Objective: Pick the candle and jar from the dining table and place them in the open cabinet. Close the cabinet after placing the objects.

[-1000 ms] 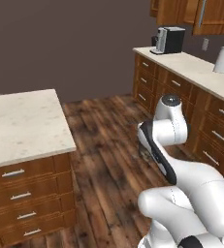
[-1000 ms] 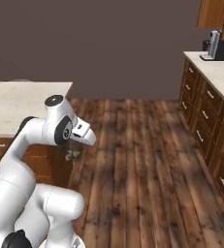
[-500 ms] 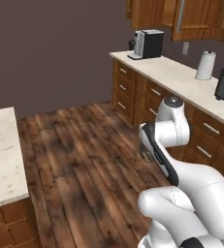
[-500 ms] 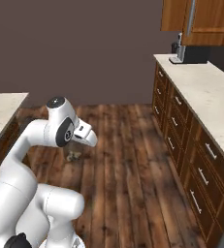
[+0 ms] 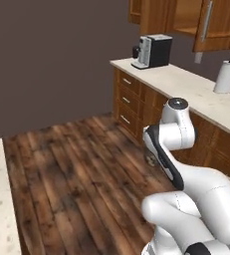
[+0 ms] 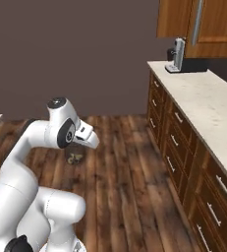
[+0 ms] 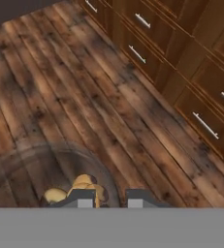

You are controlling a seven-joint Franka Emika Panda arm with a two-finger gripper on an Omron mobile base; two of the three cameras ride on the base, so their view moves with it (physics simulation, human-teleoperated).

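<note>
The dark plank floor [image 5: 76, 164] across the middle of the left base view looks like worn wood, matt and streaky, with rough grain. The cream speckled counter [image 5: 186, 87] at the right reads as polished stone, smooth with a soft sheen. Its warm brown drawer fronts [image 7: 200, 92], upper right in the hand view, are satin wood with short brushed-metal handles. The brown panelled wall cabinet [image 5: 186, 20] at the top right is the same wood, with a long silver bar handle. The black and silver coffee machine [image 5: 154, 51] looks like glossy plastic and metal. The tall white roll [image 5: 226, 76] looks like matt paper. The white robot arm [image 6: 41, 142] is smooth glossy plastic.
</note>
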